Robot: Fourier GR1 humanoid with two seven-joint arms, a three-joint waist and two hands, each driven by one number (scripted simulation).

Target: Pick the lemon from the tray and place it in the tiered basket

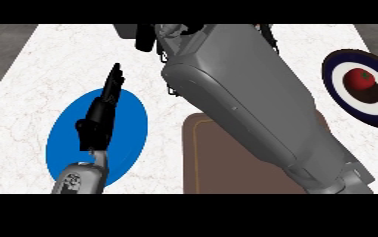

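Right arm: the right forearm (pixel 251 106) is lying stretched from the near right toward the far middle of the counter (pixel 44 71), crossing above the tray (pixel 203 151). By judgement it is working on the carry toward a basket that is mostly hidden behind the forearm.
Right hand: the right hand (pixel 148 38) is showing only as dark parts at the far edge. Whether it is wide, narrow or holding anything cannot be told.
Left hand: the left hand (pixel 100 116) is resting flat and wide above the blue plate (pixel 70 141) at the near left, holding nothing and likely keeping out of the way.
Lemon: it is showing nowhere. It may be sitting in the right hand or under the forearm, and which cannot be told.
Tray: brown, at the near middle, and the forearm is hiding most of it. The bare part is carrying nothing.
Blue plate: nothing is lying on the part that is showing.
Ringed plate: the ringed plate (pixel 332 71) at the far right is holding one red round fruit (pixel 360 80), well apart from both hands.
Tiered basket: bits of its black wire are showing around the right forearm at the far middle.
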